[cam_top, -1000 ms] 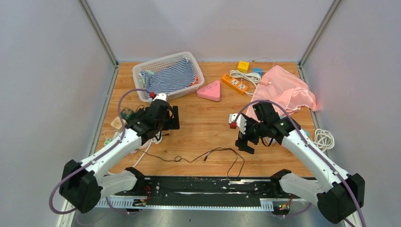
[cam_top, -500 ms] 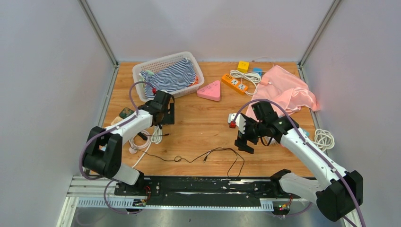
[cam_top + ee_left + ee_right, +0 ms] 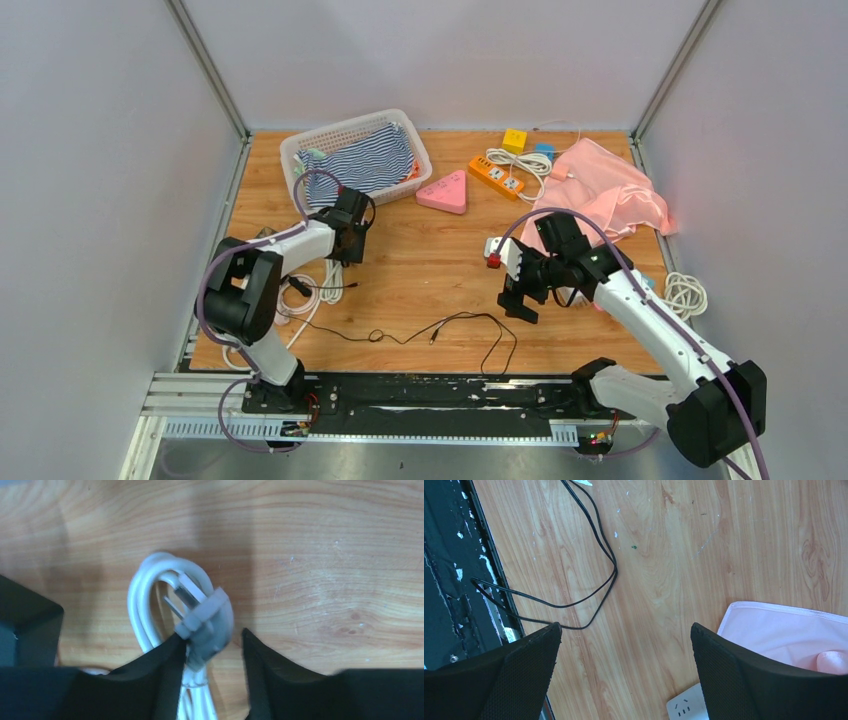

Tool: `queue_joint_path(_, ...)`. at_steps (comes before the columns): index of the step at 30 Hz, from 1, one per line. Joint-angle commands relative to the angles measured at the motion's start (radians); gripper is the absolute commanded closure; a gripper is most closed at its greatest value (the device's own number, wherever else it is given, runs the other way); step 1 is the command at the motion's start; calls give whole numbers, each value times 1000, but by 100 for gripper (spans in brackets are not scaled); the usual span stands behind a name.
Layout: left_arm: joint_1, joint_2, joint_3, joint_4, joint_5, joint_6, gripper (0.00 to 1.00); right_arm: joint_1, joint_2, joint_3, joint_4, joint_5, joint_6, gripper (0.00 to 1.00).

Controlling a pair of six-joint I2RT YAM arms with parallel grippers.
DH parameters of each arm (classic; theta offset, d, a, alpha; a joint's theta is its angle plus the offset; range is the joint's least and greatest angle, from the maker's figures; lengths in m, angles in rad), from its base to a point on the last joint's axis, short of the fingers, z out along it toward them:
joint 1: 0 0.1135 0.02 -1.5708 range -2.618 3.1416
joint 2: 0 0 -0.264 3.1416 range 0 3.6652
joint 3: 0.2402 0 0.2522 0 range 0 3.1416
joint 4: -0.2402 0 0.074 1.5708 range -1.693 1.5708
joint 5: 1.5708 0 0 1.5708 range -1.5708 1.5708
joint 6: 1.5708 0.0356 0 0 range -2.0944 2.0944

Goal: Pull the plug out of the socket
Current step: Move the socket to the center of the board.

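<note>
Two black fingers (image 3: pixel 150 685) of the left gripper (image 3: pixel 212 647) stand a little way apart, and the gray plug (image 3: pixel 209 625) sits right between them. One finger touches the side of the plug. The other finger is just beside it, with a thin strip of wood showing in the gap, so the jaws are not squeezing the plug. The plug's flat metal pins point away from the jaws and are bare, not stuck in anything. Its white cord (image 3: pixel 134 597) bends in a loop past the tips of the jaws and runs back down between them. Under it all is the wooden table (image 3: pixel 325 555).

The right gripper (image 3: pixel 625 627) has its jaws wide apart, and they hold nothing. Mostly bare wood shows between them. A thin black wire (image 3: pixel 599 539) curls out in front of the jaws, closer to one finger. A pink cloth (image 3: pixel 784 630) lies beside the other finger. A white socket strip (image 3: pixel 685 707) peeks out just inside that same finger, close to the edge of the cloth.
</note>
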Motion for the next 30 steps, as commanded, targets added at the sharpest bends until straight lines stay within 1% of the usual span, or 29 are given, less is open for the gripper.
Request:
queue_joint_path(1,16,17,20,11,62,36,68,-15,5,12,-13,-8,11,0)
queue_joint_path(4,15,-9,4,13,84,32,76,-18,-1,12,-13,-8,11,0)
queue_joint_path(8,12,-80,-34,18,168,8,82,-24,-14,12,-13,-9,10,0)
queue_joint_path(12,-13,-171,-87,44,271,-30,85,-24,-25,12,-15,-10,10,0)
queue_joint_path(16,-83,-228,-100,58,330,-52,86,-25,-32,12,-15,-11,10,0)
queue_joint_path(25,-230,-197,-70,122,444,-111,89,-36,-47,10,-15,-12,10,0)
queue_joint_path(30,-318,-154,10,152,456,-143,90,-40,-44,9,-15,-13,11,0)
